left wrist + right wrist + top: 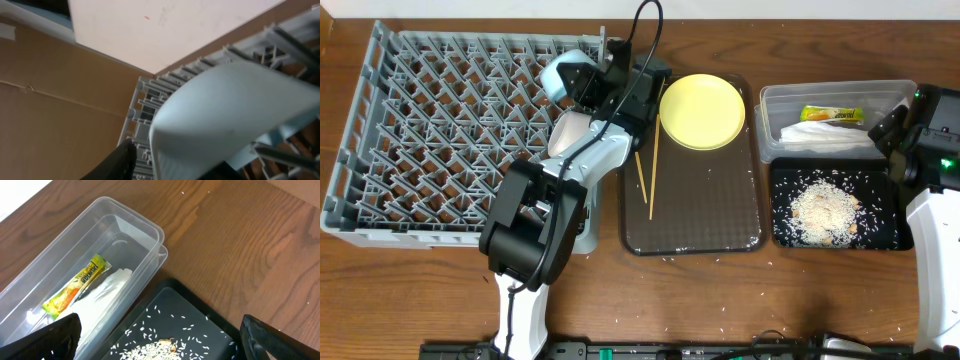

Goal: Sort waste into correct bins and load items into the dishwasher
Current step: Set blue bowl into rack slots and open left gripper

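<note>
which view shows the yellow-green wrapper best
Right wrist: the wrapper lies large and unobstructed in the clear tub, print visible. Overhead shows it small inside the tub. Left wrist misses it entirely.

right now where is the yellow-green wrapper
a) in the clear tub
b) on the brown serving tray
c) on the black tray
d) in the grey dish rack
a: the yellow-green wrapper lies inside the clear tub next to the white napkin, while the black tray beside it holds only rice crumbs.
</note>
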`<state>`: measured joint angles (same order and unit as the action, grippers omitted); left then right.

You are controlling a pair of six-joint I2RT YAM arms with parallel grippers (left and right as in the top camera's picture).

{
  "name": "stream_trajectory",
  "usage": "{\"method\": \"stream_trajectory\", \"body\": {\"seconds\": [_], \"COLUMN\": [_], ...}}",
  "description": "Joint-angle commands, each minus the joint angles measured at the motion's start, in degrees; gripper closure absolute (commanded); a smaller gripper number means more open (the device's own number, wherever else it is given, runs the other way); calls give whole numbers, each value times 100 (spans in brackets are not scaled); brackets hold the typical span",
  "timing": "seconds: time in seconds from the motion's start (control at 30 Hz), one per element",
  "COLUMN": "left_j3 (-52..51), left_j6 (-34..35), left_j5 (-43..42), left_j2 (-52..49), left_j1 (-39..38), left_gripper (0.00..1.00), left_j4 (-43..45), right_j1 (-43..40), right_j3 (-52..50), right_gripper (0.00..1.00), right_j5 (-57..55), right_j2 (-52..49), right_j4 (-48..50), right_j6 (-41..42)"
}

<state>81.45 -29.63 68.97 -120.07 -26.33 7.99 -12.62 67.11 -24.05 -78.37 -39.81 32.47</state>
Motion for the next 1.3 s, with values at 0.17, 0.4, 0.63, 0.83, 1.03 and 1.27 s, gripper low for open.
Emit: {"method": "stream_trajectory", "body": {"seconds": [0.17,0.4,0.63,0.83,1.03,1.27], "left_j3": [-26,37,98,98,98,98], "left_j6": [984,1049,1537,2667,3491,4240], "left_j5": [-496,-1040,-2118,-3530,-5296,-5965], "left_j2": [-70,46,647,1233,1941,2096], "left_j1": [-2,-103,-103,-103,-103,-103], "left_gripper": [50,36,27,26,26,26], "left_j4": [-605,-597,-691,-1217,-1915,-2511], "right_j1": [-7,-7,-7,-7,-7,-7], "right_j3": [9,9,9,9,9,9], "right_gripper": [1,1,1,1,1,1], "right_j5": [-98,-98,-98,-98,-98,-98], "right_j2": [-28,-28,-28,-28,-31,-28], "right_j4": [-9,-9,-9,-9,-9,-11], "right_j6": [72,72,72,72,72,72]}}
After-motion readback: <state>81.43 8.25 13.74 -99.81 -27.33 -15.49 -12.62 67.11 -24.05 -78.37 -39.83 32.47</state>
